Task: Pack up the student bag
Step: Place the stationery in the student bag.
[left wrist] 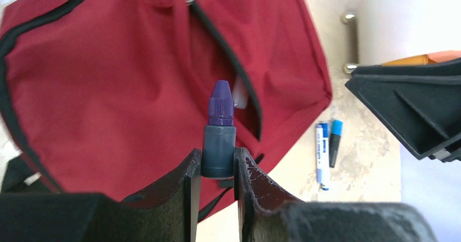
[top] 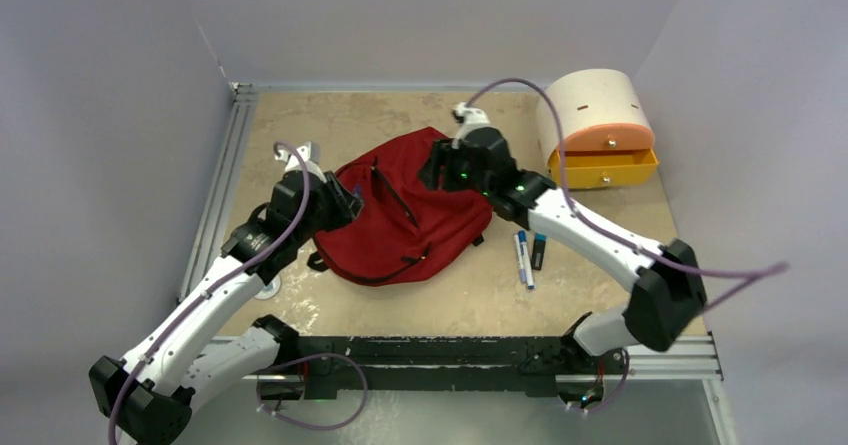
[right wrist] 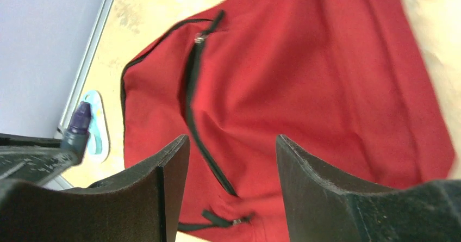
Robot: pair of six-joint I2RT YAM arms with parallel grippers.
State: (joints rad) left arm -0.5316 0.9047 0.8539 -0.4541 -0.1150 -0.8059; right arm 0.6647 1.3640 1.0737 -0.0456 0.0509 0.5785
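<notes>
Jaws, left gripper (left wrist: 217, 168): clamped on purple-capped bottle (left wrist: 219, 138). Jaws, right gripper (right wrist: 231, 144): spread wide, holding nothing. Bag (right wrist: 326, 79): flat, directly below and beyond both; zip (left wrist: 216, 42) ahead of bottle.

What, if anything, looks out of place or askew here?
Nothing looks spilled or damaged. The yellow lower drawer of the drawer box stands partly pulled out, and three markers lie loose on the table right of the student bag.
</notes>
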